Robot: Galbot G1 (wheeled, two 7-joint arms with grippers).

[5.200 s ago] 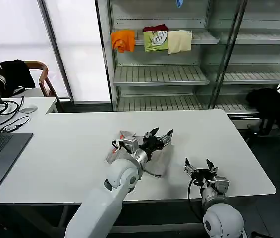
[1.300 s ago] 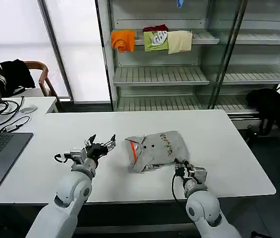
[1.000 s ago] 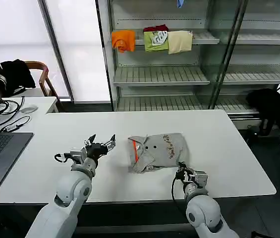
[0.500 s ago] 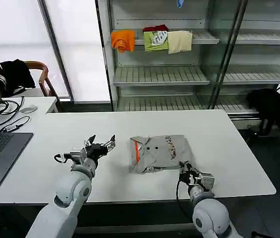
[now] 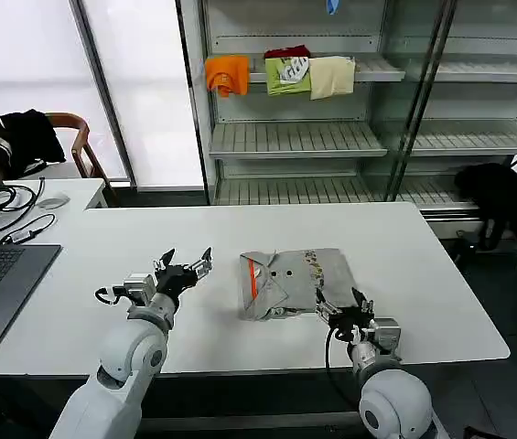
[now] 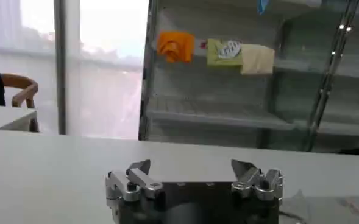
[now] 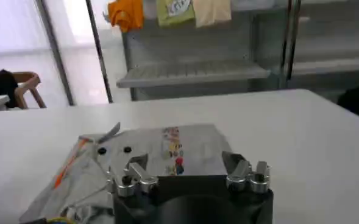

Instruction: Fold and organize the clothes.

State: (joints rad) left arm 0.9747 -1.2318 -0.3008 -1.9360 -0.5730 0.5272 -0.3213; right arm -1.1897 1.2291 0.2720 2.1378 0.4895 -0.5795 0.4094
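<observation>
**Folded grey shirt released, both grippers empty beside it**

Since the earlier frames, the right gripper (image 5: 342, 308) had let go of the light grey shirt (image 5: 296, 279) and drawn back to the shirt's near right corner, fingers spread apart and holding nothing; the shirt, looser before, now lay flat as a compact folded rectangle on the white table (image 5: 404, 247); the left gripper (image 5: 183, 268) hovered well to the shirt's left, fingers apart, having moved away from over the shirt. From the right wrist, the shirt (image 7: 167, 146) lay just beyond the open gripper (image 7: 185, 173). To finish well, I judged the loose near hem should be tucked and the bundle gripped low at both sides before lifting; no brand or writing was readable on the small multicolour print (image 7: 172, 141).
</observation>
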